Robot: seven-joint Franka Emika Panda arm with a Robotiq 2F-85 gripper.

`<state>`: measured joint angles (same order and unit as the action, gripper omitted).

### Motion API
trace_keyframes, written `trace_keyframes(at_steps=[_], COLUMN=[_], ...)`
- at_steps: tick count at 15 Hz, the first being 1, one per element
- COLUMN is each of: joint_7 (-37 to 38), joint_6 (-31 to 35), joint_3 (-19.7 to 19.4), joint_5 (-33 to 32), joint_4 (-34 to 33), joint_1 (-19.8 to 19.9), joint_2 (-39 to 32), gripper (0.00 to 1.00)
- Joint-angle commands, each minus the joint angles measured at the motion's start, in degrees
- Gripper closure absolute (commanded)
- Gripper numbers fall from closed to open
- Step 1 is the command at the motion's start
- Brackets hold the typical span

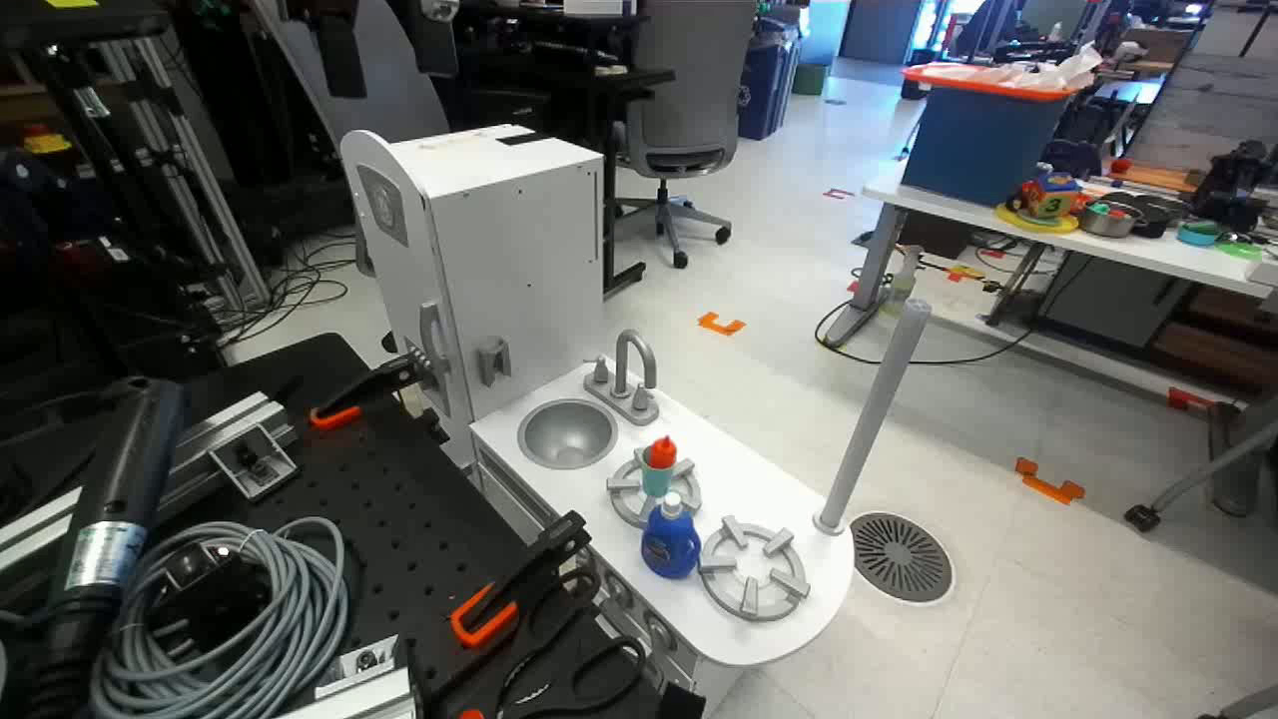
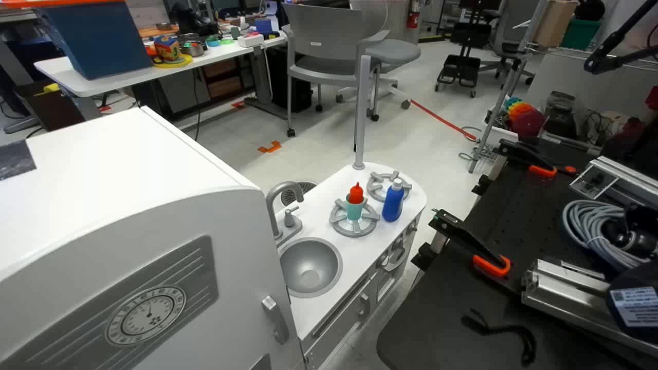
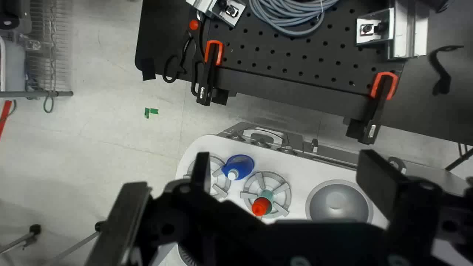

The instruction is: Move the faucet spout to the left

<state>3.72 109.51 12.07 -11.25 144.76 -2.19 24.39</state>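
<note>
The faucet spout (image 1: 621, 367) is a silver arched tube on a small base with two handles, behind the round steel basin (image 1: 567, 437). The spout (image 2: 271, 211) and the basin (image 2: 310, 270) show in both exterior views. The spout's outlet end points toward the burner side, along its base, not over the bowl. In the wrist view the basin (image 3: 337, 201) is partly covered and the spout is hidden behind the gripper body. My gripper (image 3: 282, 166) is open and empty, its fingers wide apart above the toy kitchen counter. It is at the top edge of exterior view 1 and out of view in exterior view 2.
A red bottle (image 1: 662, 452) stands in a teal cup (image 1: 657, 481) on a burner. A blue bottle (image 1: 670, 541) stands beside it. An upright grey post (image 1: 877, 419) rises at the counter's end. A tall white cabinet (image 1: 519, 260) adjoins the basin. A black table (image 1: 399, 559) faces the counter.
</note>
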Motion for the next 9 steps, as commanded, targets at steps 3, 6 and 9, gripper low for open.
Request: trace_keyframes(at_steps=[3, 6, 9], joint_7=[0.5, 0.5, 1.4], joint_6=[-0.2, -0.2, -0.3], joint_3=[-1.4, -1.4, -1.1], joint_5=[-0.6, -0.6, -1.2], joint_4=[-0.1, -0.1, -1.1], joint_1=[-1.5, -1.5, -1.3], joint_2=[-0.2, -0.2, -1.6], gripper=[0.00, 0.00, 0.00])
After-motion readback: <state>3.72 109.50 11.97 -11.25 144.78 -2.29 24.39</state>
